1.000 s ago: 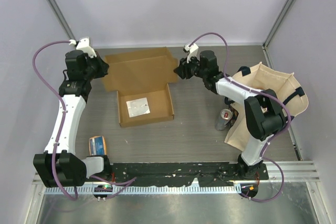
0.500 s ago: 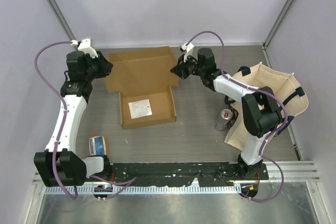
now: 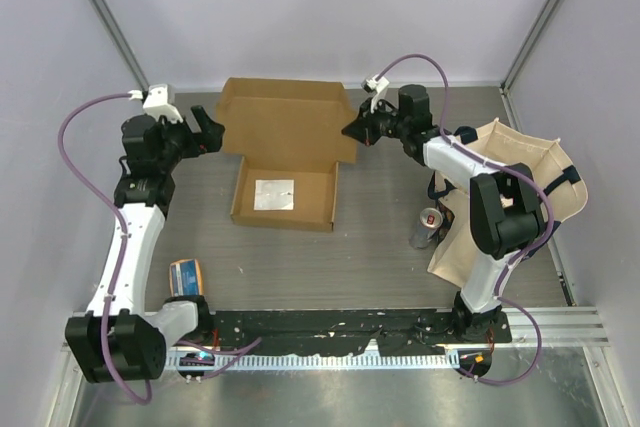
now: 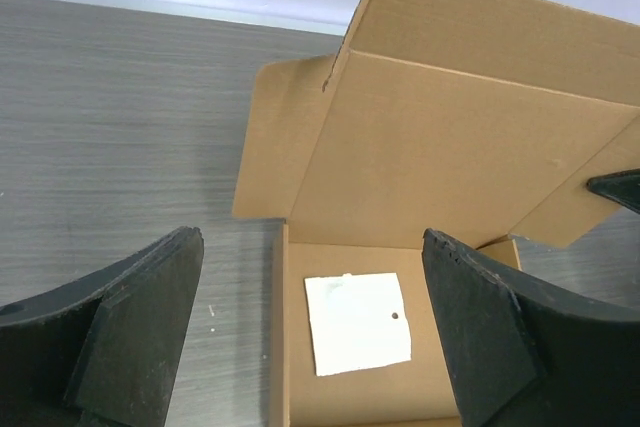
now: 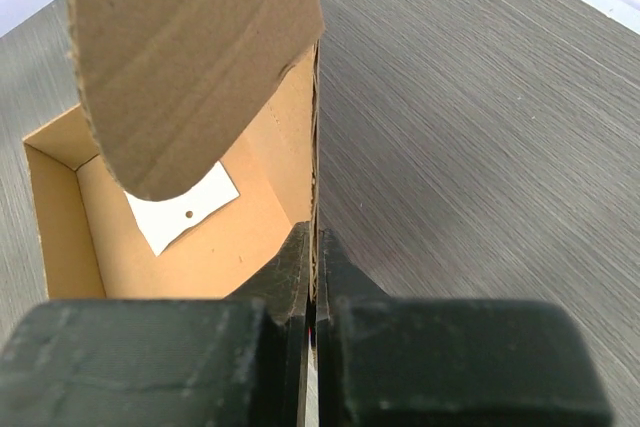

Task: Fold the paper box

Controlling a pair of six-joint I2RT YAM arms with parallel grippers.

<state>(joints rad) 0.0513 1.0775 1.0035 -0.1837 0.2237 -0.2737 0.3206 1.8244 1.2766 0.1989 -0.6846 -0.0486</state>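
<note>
Bright, even, diffuse light falls from overhead in all three views, so shadows are faint and soft-edged. In the top view the paper box [image 3: 290,127] throws only a thin dim band on the table [image 3: 370,237] along its 6 o'clock side. The metal strip [image 3: 330,387] at 6 o'clock has a dull sheen, and the frame posts [image 3: 100,7] at 11 and 1 o'clock lean outward with wide-angle distortion. In the left wrist view the left gripper [image 4: 312,242] has soft, dark fingers [image 4: 140,317] at 5 and 7 o'clock, while the cardboard is crisp. In the right wrist view the right gripper [image 5: 312,237] at 6 o'clock is blurred, and the table grain pales with glare toward 1 o'clock.

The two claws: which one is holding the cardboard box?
The right gripper, shut on the paper box at its lid edge; the left gripper stands wide open, clear of it.
</note>
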